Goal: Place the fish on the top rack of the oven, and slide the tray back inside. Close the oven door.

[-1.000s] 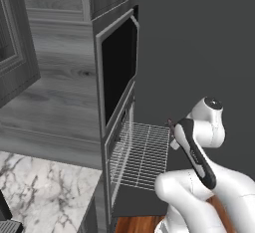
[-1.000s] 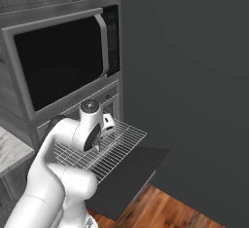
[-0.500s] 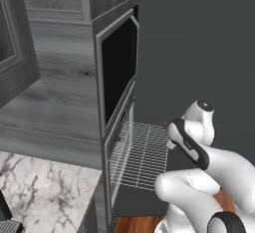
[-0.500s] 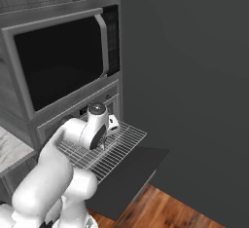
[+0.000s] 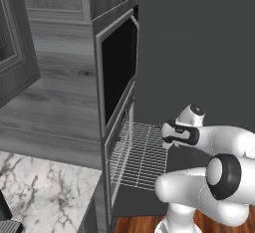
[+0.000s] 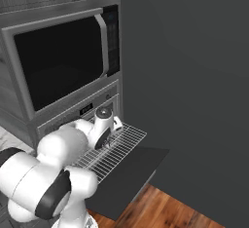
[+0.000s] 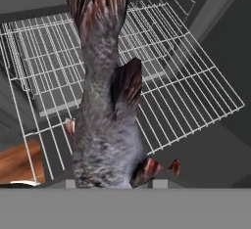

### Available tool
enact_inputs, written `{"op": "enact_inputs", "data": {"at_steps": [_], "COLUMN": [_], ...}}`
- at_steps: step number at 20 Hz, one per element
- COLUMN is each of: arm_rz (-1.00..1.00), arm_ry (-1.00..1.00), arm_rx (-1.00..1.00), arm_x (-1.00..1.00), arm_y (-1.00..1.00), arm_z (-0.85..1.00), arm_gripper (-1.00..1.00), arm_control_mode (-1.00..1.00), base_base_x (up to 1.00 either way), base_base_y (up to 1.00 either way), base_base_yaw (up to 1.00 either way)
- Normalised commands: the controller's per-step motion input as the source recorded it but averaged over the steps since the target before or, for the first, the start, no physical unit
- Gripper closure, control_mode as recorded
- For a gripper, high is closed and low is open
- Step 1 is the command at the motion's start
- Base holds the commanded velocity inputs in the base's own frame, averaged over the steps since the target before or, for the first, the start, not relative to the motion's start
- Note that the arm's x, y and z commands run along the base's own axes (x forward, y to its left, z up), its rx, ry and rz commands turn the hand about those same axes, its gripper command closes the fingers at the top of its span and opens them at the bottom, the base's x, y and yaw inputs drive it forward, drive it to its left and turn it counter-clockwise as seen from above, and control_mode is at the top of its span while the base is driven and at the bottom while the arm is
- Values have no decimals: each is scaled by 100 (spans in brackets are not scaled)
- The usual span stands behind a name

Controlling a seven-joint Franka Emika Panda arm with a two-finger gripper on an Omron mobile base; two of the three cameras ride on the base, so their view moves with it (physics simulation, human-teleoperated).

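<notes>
The fish point(image 7: 105, 125), dark grey with a pinkish-brown tail, hangs from my gripper point(image 5: 164, 131), which is shut on it. In the hand view it is close up, tail toward the top, hiding the fingertips. Below it lies the top rack point(image 7: 191, 76), a silver wire grid pulled out of the oven point(image 6: 87, 109). The rack point(image 5: 142, 157) rests out over the open oven door point(image 6: 131, 173), a flat dark panel. In the right base view my gripper point(image 6: 109, 142) hovers just above the rack point(image 6: 121, 146), near its outer end.
A black-fronted microwave point(image 6: 58, 56) sits above the oven, in grey wood-grain cabinetry point(image 5: 55, 77). A marble counter point(image 5: 45, 192) lies lower left. A dark wall point(image 6: 194, 66) stands right of the oven, with wood floor point(image 6: 160, 207) below the door.
My hand with the fish has edged a little toward the oven over the rack, and the arm's elbow has swung lower. Rack and door stay put.
</notes>
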Motion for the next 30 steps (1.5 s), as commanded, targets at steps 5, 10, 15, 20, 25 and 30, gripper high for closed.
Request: {"op": "enact_inputs", "data": {"at_steps": [5,10,15,20,25,30], "arm_rz": [1,0,1,3,8,16], "arm_ry": [4,4,3,0,0,-1], "arm_rx": [0,0,0,0,2,3], "arm_x": [52,45,40,36,12,0], "arm_y": [-2,-3,-5,-13,-34,-49], "arm_z": [-39,-35,-28,-23,-14,-10], "arm_gripper": [100,100,100,100,100,100], "arm_control_mode": [-100,-100,-100,-100,-100,-100], "base_base_x": [0,0,0,0,0,0], "base_base_y": [0,0,0,0,0,0], "base_base_yaw": [0,0,0,0,0,0]}}
